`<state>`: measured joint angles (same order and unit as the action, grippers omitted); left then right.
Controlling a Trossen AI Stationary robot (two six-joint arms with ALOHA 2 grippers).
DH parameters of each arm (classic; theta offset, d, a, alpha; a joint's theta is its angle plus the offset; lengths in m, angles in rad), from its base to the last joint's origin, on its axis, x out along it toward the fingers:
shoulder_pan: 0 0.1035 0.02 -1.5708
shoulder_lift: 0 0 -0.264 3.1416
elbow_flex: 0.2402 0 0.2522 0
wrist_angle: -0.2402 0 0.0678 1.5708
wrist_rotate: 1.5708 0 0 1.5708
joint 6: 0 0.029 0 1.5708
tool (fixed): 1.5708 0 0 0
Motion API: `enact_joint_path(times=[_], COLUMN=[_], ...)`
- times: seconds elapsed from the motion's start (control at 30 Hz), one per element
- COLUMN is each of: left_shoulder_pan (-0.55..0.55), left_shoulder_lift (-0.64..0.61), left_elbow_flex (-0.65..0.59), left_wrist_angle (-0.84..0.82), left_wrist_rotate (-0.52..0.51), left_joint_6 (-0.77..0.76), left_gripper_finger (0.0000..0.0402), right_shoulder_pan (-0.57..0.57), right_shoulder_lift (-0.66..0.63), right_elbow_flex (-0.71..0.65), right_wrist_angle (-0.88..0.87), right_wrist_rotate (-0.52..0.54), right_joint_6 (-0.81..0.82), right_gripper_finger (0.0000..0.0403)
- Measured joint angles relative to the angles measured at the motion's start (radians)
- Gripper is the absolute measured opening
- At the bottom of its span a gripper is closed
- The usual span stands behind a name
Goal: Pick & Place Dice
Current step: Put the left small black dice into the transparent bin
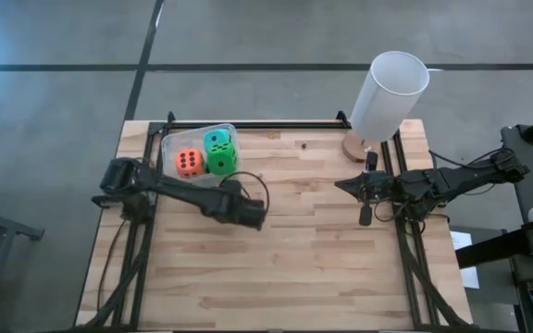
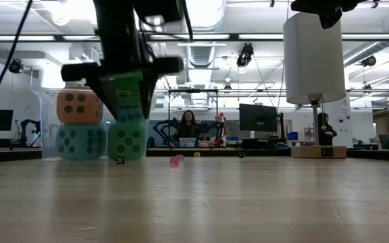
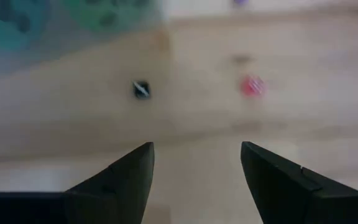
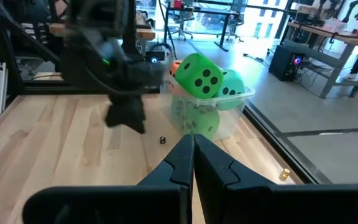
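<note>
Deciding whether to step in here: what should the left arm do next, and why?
Probably draw back: left gripper hangs open and empty over bare wood, while the orange die, teal die and green die already sit in the clear tub.

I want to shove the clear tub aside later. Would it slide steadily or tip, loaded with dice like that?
The clear tub looks thin-walled and light, so it would probably slide easily on the wooden table. The dice are stacked two high and stand above its rim, so a push up high might tip it or spill the top green die.
</note>
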<state>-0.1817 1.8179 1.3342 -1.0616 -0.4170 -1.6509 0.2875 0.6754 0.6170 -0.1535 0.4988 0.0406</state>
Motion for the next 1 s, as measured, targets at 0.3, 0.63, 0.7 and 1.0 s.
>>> enact_joint_path(times=[0.3, 0.63, 0.7, 1.0], left_shoulder_pan=[0.079, 0.079, 0.078, 0.078], left_shoulder_lift=[0.057, 0.01, 0.0, -0.023], left_elbow_flex=[-0.066, -0.271, -0.296, -0.334], left_wrist_angle=[0.091, 0.295, 0.354, 0.377], left_wrist_rotate=[-0.009, -0.049, -0.046, -0.043], left_joint_6=[-0.044, -0.135, -0.133, -0.127], left_gripper_finger=[0.0249, 0.0228, 0.0225, 0.0216], right_shoulder_pan=[0.0, 0.0, 0.0, 0.0], right_shoulder_lift=[0.0, 0.0, 0.0, 0.0], right_elbow_flex=[0.0, 0.0, 0.0, 0.0], right_wrist_angle=[-0.001, -0.014, -0.018, -0.022], right_wrist_rotate=[0.0, 0.0, 0.0, 0.0], right_joint_6=[0.0, 0.001, 0.001, 0.002], right_gripper_finger=[0.0008, 0.0008, 0.0008, 0.0008])
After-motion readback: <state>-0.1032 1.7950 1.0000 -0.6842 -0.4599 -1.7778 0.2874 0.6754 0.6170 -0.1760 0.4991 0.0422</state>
